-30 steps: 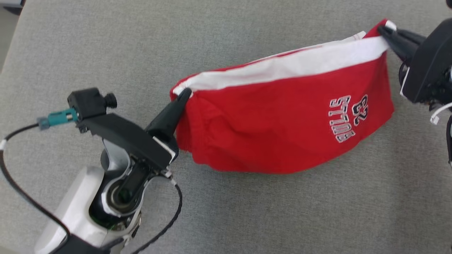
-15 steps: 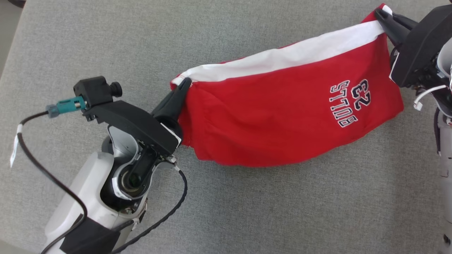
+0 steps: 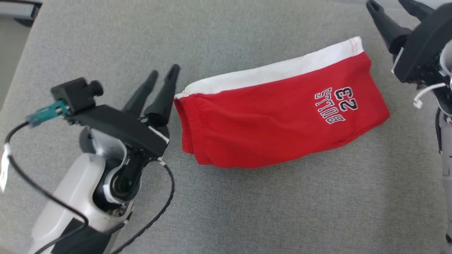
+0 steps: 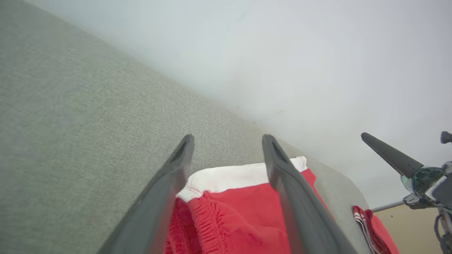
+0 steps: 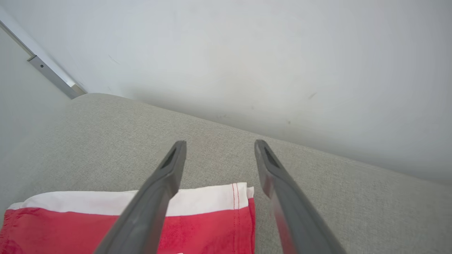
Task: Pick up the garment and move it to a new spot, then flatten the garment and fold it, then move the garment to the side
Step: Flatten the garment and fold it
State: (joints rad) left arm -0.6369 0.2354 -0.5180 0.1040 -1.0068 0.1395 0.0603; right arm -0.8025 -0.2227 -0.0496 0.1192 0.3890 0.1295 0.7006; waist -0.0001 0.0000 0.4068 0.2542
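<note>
Grey woven fabric covers the table [image 3: 247,35], where red Bulls shorts [image 3: 275,123] with a white band lie flat. At their left end the left gripper [image 3: 163,71] stands wide open, holding nothing. The right gripper [image 3: 386,4], equally wide, hovers near their right corner.

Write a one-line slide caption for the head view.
Red shorts lie on grey fabric between the open left hand and the open right hand.

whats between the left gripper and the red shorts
Nothing: head view shows a narrow bare strip of grey surface between left gripper and red shorts.
</note>
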